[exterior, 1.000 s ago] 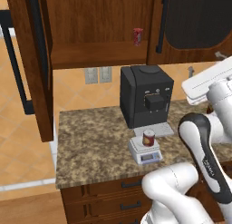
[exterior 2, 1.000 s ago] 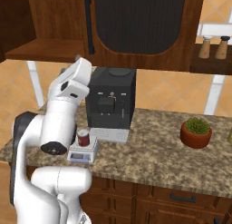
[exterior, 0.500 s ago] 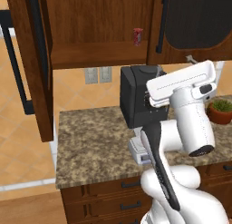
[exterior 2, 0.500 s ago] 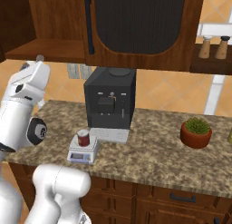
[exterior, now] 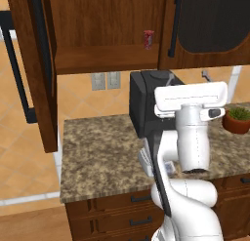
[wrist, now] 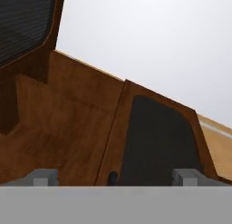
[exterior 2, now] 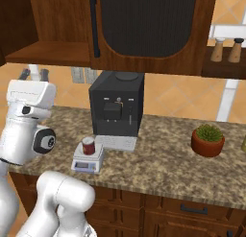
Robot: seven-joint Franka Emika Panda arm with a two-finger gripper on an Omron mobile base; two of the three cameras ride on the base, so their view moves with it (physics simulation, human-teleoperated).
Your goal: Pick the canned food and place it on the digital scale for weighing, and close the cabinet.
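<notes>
here, nearest the base, the white arm rises in front of the brown drawers (exterior 2: 192, 209) under the speckled desk (exterior: 97, 157). the gripper (exterior 2: 33, 75) is raised at the arm's upper end, pointing up toward the cabinet (exterior: 97, 35); in the right base view two short grey fingers (exterior 2: 24, 75) stand apart above the white hand, and in the hand view their tips sit wide at the bottom corners with nothing between them, so the fingers are spread and hold nothing.

on the desk, the digital scale (exterior 2: 88, 160) sits near the front edge, just in front of the black coffee machine (exterior 2: 116, 109). the canned food (exterior 2: 88, 146) stands upright on the scale's plate. in the left base view the scale (exterior: 144, 159) is mostly hidden behind the arm. further right along the desk, well apart from the scale, is a small potted plant (exterior 2: 207, 140).

above, the cabinet's left door (exterior: 34, 69) is swung wide open, edge-on toward the camera, with its black bar handle (exterior: 17, 74) on the outer face. the right door (exterior 2: 149, 29) is shut. a slim red can (exterior: 148, 39) stands on the open shelf inside. the hand view looks up at the open door's dark panel (wrist: 158, 141). two pale wall outlets (exterior: 106, 80) sit on the wall below the cabinet, and two small shakers (exterior 2: 227, 50) rest on a shelf at the far right.
</notes>
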